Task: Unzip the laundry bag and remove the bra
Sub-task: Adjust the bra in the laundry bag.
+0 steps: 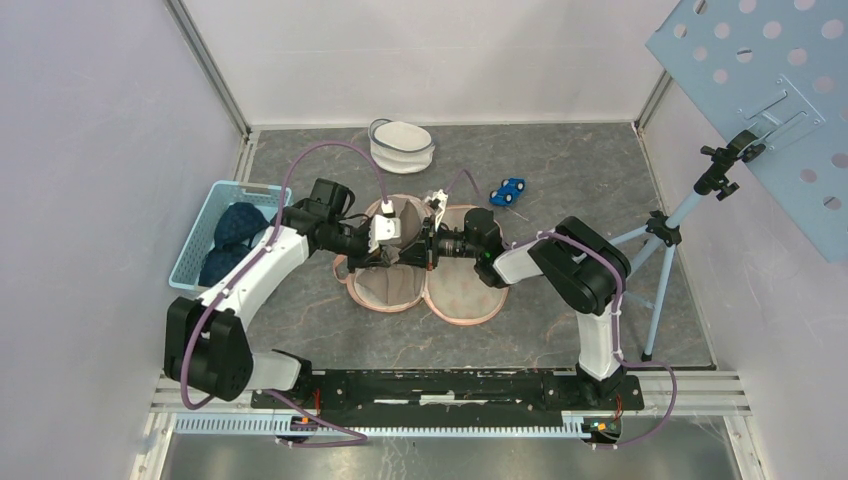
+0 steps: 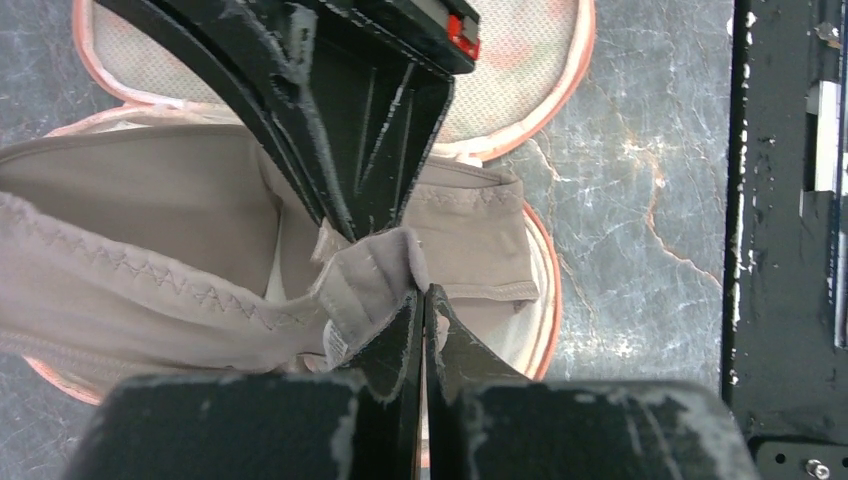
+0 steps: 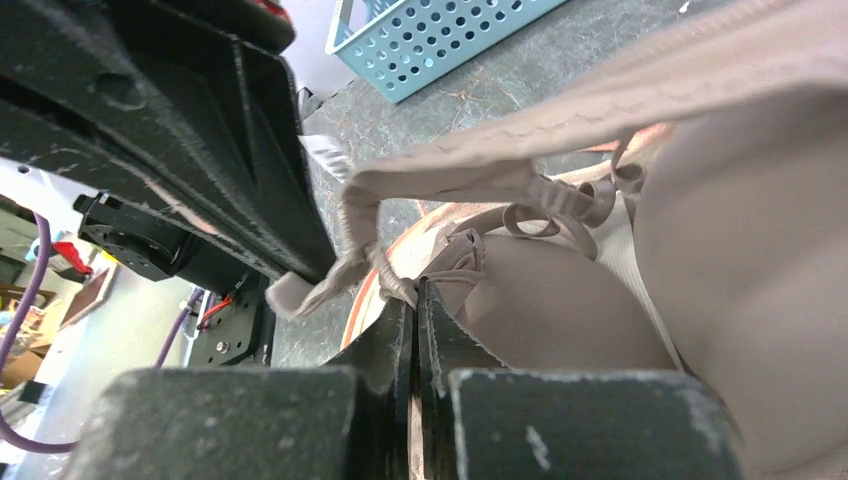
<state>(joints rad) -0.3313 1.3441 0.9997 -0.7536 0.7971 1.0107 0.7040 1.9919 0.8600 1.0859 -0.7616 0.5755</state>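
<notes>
The laundry bag (image 1: 465, 298) lies unzipped and spread flat in two round, pink-rimmed mesh halves at the table's middle. The beige bra (image 2: 150, 220) rests on the bag's lining and is partly lifted off it. My left gripper (image 2: 422, 292) is shut on a folded end of the bra's band. My right gripper (image 3: 415, 285) is shut on a thin strap of the bra (image 3: 560, 310) beside a cup. In the top view the left gripper (image 1: 388, 263) and right gripper (image 1: 430, 250) meet tip to tip over the bag, hiding most of the bra.
A light-blue basket (image 1: 225, 235) with dark clothes stands at the left. A white round mesh bag (image 1: 402, 145) sits at the back. A blue toy car (image 1: 508, 190) lies right of centre. A tripod (image 1: 660, 240) with a perforated board stands at the right.
</notes>
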